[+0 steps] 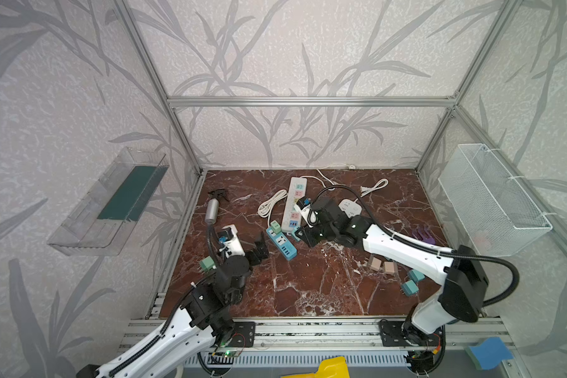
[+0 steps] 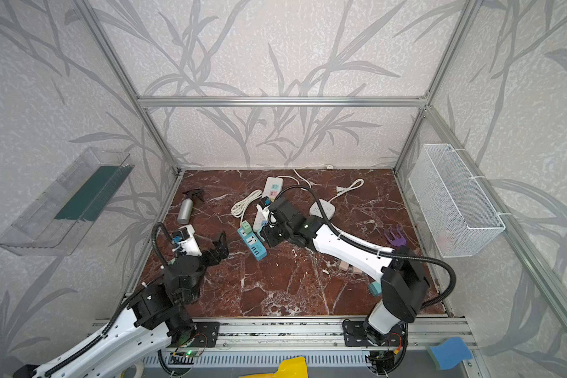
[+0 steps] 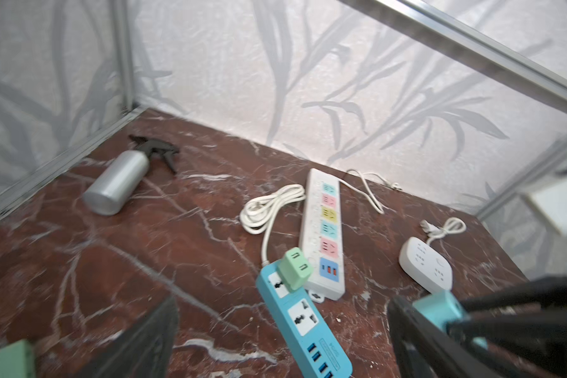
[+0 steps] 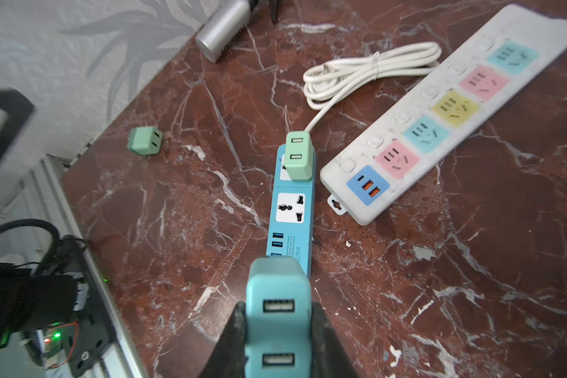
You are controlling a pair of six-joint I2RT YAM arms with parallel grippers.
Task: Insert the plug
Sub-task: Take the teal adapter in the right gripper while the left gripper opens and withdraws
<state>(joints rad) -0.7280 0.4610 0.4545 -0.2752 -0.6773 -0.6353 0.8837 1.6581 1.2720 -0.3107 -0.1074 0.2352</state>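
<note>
A blue power strip lies mid-table. A light green plug sits in its far socket, and the socket beside it shows bare. My right gripper is shut on a teal plug, held by the strip's USB end with its USB ports facing the wrist camera. My left gripper stands open and holds nothing, just left of the strip. Another green plug lies on the table beside the left arm.
A long white strip with coloured sockets lies right behind the blue one, a coiled white cord beside it. A round white strip, a spray bottle, beige plugs, teal plugs and a wire basket are around.
</note>
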